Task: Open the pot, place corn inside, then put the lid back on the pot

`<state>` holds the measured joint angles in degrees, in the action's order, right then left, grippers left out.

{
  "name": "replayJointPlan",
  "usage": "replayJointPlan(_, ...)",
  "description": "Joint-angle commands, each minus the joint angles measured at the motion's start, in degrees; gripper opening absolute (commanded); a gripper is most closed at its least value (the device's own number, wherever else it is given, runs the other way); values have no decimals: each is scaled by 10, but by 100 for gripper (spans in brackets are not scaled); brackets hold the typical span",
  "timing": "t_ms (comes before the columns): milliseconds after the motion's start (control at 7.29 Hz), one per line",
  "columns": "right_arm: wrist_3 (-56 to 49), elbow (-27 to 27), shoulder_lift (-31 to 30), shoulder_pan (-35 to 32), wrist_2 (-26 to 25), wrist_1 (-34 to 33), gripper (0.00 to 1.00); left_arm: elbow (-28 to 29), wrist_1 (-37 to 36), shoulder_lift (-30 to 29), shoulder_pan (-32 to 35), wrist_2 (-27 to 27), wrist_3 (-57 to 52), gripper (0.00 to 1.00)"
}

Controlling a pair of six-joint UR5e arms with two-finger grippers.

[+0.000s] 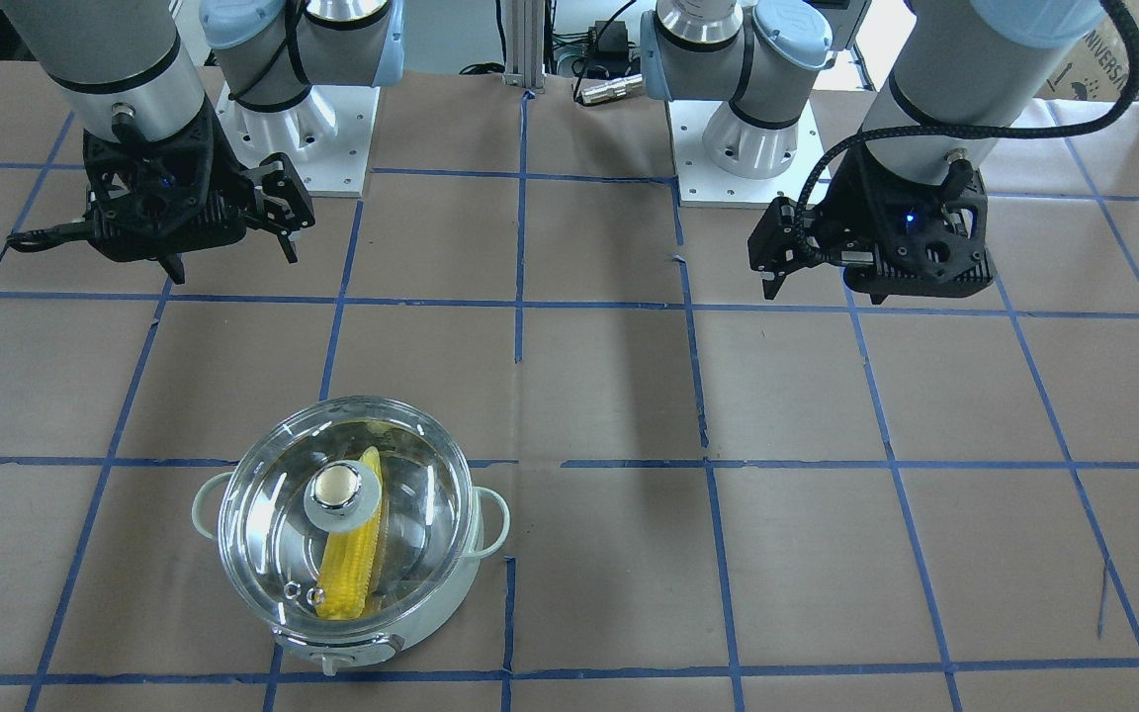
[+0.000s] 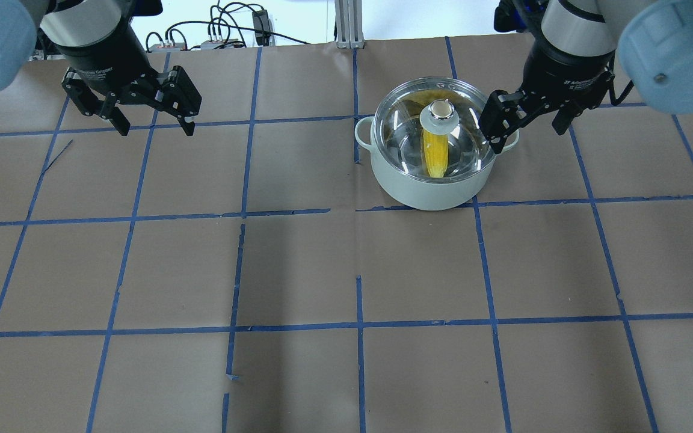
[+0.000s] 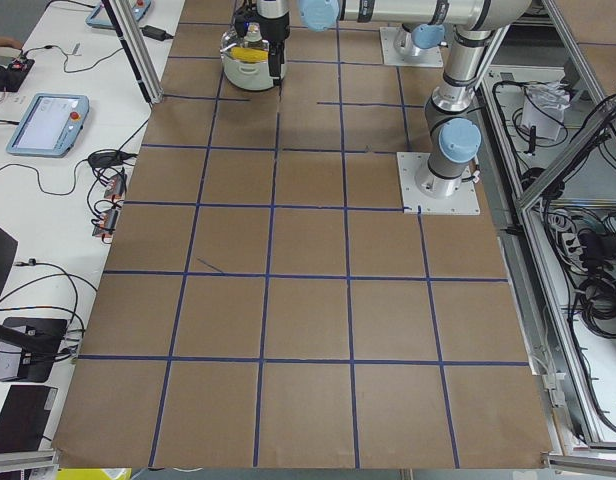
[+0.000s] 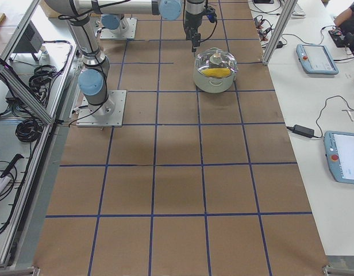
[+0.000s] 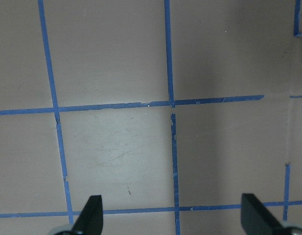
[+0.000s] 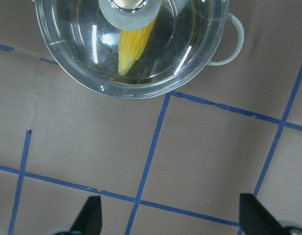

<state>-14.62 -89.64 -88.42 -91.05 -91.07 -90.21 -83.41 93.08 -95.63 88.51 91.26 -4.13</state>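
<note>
The pale mint pot (image 1: 451,593) stands on the table with the clear glass lid (image 1: 263,514) seated on it, knob (image 1: 340,489) at its centre. The yellow corn (image 1: 347,574) lies inside, seen through the glass. The pot (image 2: 425,192), lid (image 2: 400,132) and corn (image 2: 435,156) also show in the overhead view. My right gripper (image 2: 527,137) is open and empty, raised beside the pot and apart from it. Its wrist view shows the lid (image 6: 82,54) and corn (image 6: 134,46) beyond the gripper (image 6: 170,220). My left gripper (image 2: 156,127) is open and empty, far from the pot.
Brown paper with a blue tape grid covers the table (image 2: 298,270). The left wrist view shows only bare paper under the gripper (image 5: 171,220). Arm bases (image 1: 293,129) stand at the robot's edge. Tablets and cables lie on the side benches (image 4: 315,57).
</note>
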Motion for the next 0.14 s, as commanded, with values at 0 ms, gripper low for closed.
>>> replayJointPlan(0,35,2,1,0,-1,-1,99,0,0,0,0,0,0,100)
